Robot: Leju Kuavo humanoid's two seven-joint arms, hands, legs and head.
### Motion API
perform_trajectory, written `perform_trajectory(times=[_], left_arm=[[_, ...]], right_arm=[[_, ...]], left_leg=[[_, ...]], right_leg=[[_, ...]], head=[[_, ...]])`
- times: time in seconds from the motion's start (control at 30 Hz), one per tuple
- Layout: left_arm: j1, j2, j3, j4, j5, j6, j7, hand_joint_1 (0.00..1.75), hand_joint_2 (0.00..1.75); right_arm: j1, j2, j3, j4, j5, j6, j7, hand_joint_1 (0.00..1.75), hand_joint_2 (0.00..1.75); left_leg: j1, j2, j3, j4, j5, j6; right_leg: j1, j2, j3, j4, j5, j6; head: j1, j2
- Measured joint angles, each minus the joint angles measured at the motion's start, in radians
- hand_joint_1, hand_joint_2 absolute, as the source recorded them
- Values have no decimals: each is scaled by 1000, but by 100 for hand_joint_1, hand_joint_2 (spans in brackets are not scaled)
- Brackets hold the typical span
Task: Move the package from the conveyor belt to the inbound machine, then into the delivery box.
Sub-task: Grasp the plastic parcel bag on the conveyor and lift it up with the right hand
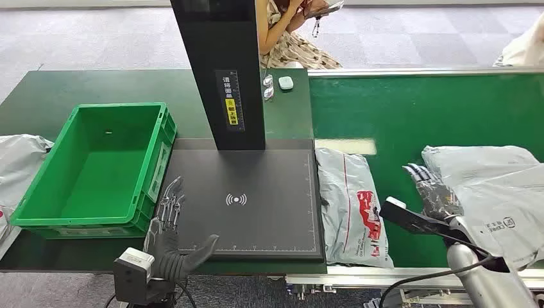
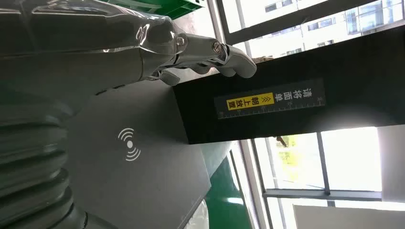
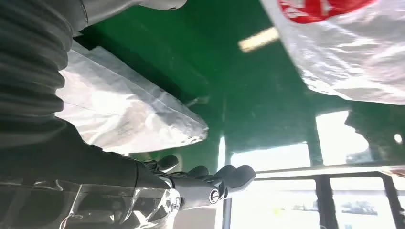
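- Two hands hover, neither holding anything; the right hand (image 1: pixel 431 190) has fingers apart above the conveyor belt (image 1: pixel 398 109), just right of the red-printed package (image 1: pixel 351 205).
- That package lies flat at the belt's left end, long axis near to far, touching the inbound machine (image 1: pixel 256 212) plate's right edge.
- Left hand (image 1: pixel 168 221), fingers spread, sits at the plate's near-left corner; farther off.
- Grey packages (image 1: pixel 494 186) crowd the right hand's right side; the green delivery box (image 1: pixel 96 170) waits far left.

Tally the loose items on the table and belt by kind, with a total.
Grey or white poly packages: 4 — red-printed package, two overlapping at the right, one at the left edge
Green crate: 1
Small white objects behind the scanner column: 3
Total: 8
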Motion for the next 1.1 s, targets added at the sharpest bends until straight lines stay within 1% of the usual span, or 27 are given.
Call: perform_trajectory(times=[0.07,0.2,0.3,0.4,0.6,0.77,0.87,0.9,1.0,1.03,1.1], left_arm=[[0,0,0,0,1,0,-1,0,175],[-1,3,0,0,7,-5,-5,0,175],[-3,5,0,1,10,-15,-5,0,175],[-6,6,0,4,10,-26,-5,0,175],[-15,10,0,17,13,-33,-5,0,175],[-30,13,0,32,21,-37,-3,0,175],[-46,14,0,42,25,-39,-1,0,175],[-50,14,0,45,26,-39,1,0,175],[-60,15,0,54,33,-39,4,0,175],[-62,15,0,57,36,-38,5,0,175],[-64,16,0,63,41,-36,5,0,175]], right_arm=[[-10,5,10,10,-17,24,-14,0,175],[-44,24,58,56,-95,162,-67,0,175],[-70,38,100,106,-129,224,-87,0,175],[-77,48,132,141,-179,261,-91,0,175],[-49,53,170,156,-255,306,-86,0,175],[-59,53,206,184,-251,356,-41,0,175],[-77,54,231,209,-240,369,-19,0,175],[-82,55,239,217,-236,371,-12,5,175],[-96,55,265,240,-223,374,6,136,175],[-98,55,273,246,-218,370,12,175,175],[-100,55,285,252,-206,357,25,175,175]], left_leg=[[0,0,0,0,0,0],[0,0,0,0,0,0],[0,0,0,0,0,0],[0,-1,0,0,0,0],[0,-1,0,0,0,0],[0,0,1,0,0,0],[0,0,3,0,0,0],[0,0,3,0,0,0],[0,0,6,0,0,0],[0,0,6,0,0,0],[0,0,7,0,0,0]], right_leg=[[0,0,0,0,0,0],[0,0,0,0,0,0],[0,0,0,0,0,0],[0,0,0,0,0,0],[0,0,0,0,0,0],[0,0,0,0,0,0],[0,0,2,0,0,0],[0,0,2,0,0,0],[0,0,5,-1,0,0],[0,0,5,-1,0,0],[0,0,6,-1,0,0]], head=[[0,0],[0,0],[0,0],[0,0],[0,0],[0,0],[0,0],[0,0],[0,0],[0,0],[0,0]])
